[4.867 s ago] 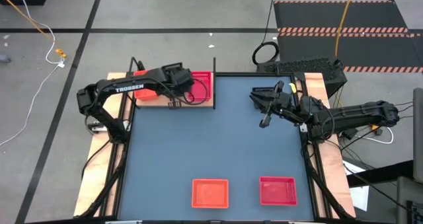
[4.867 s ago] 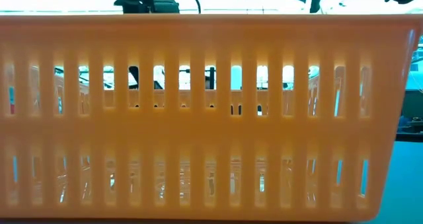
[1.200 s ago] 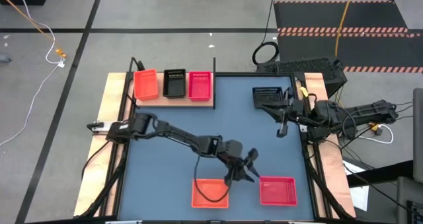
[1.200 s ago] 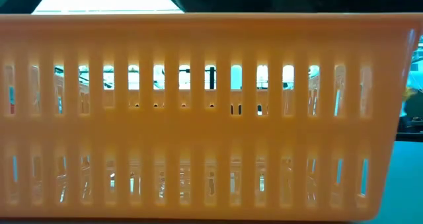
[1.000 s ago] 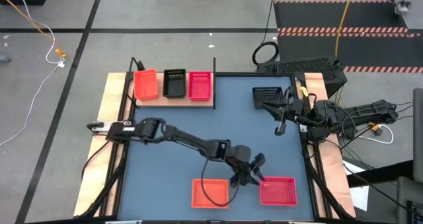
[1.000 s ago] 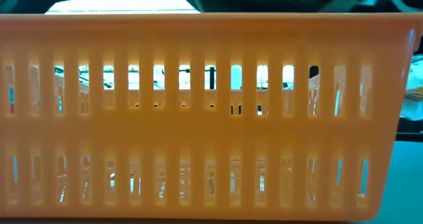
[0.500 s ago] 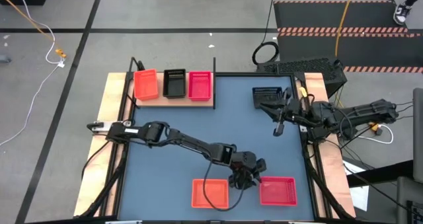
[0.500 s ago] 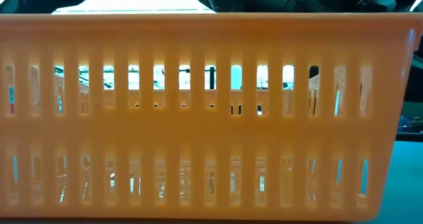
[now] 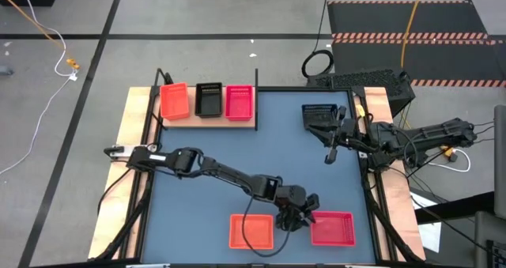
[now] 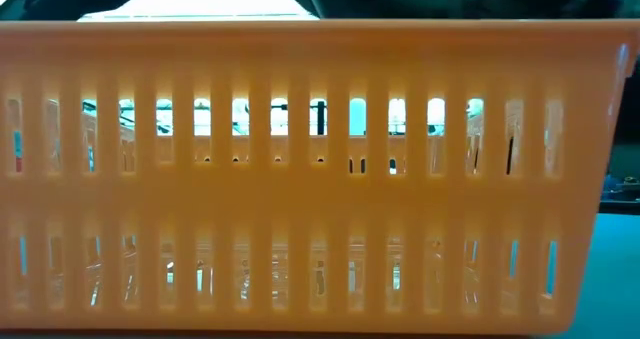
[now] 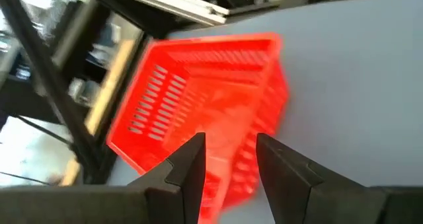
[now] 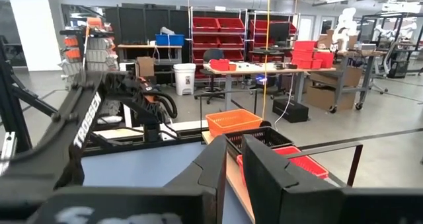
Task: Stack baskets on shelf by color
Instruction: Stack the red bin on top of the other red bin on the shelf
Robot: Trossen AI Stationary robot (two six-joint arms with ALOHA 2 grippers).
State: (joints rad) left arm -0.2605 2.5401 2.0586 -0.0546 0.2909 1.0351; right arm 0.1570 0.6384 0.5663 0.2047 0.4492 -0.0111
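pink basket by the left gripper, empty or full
Empty: the left wrist view shows the pink-red basket's bare floor, with the left gripper open over its near wall.

Tabletop behind orange basket (image 10: 300, 179) hidden

The word "TROSSEN" runs in white letters along the dark left arm (image 12: 84, 128) in the right wrist view; nothing else is legible.

The high view looks straight down on the whole table (image 9: 205, 165). The low view sits at tabletop height, pressed close to the orange basket (image 10: 300, 169) that fills it. The left wrist view looks closely down on the pink-red basket (image 11: 205, 105); the right wrist view faces across to the shelf (image 12: 231, 158).
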